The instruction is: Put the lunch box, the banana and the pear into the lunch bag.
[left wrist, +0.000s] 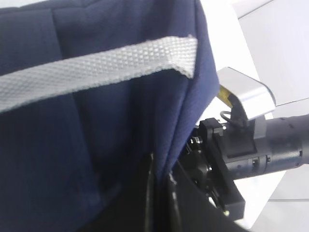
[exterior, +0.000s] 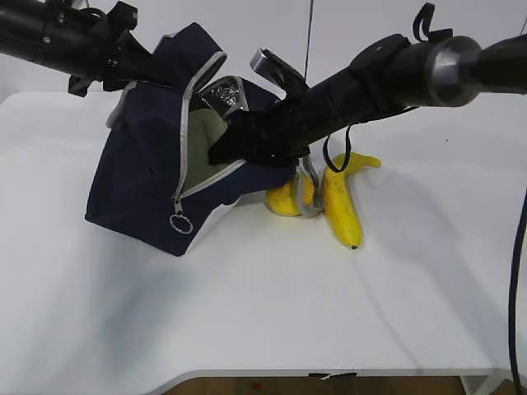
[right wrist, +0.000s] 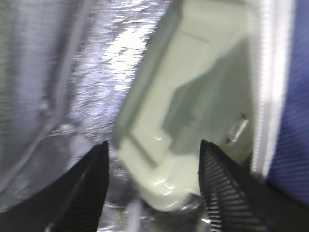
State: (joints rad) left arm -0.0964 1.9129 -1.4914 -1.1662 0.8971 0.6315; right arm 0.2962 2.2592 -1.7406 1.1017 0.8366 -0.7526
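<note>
The navy lunch bag [exterior: 140, 181] lies tipped on the table with its mouth facing right. My left gripper [exterior: 136, 66] is shut on the bag's upper fabric edge [left wrist: 161, 193] and holds it up. My right gripper [exterior: 226, 148] reaches into the mouth. In the right wrist view it [right wrist: 154, 159] is open, with the sage-green lid of the lunch box [right wrist: 193, 96] between its fingers against the foil lining [right wrist: 96, 63], and a gap shows beside the left finger. The lunch box [exterior: 202, 144] shows pale green inside the bag. The pear [exterior: 286, 200] and banana [exterior: 342, 206] lie on the table right of the bag.
A grey webbing handle [left wrist: 96, 67] crosses the bag's side. The zipper's ring pull [exterior: 180, 222] hangs at the bag's front corner. A grey strap curls between pear and banana. The right arm [left wrist: 260, 150] passes close over both fruits.
</note>
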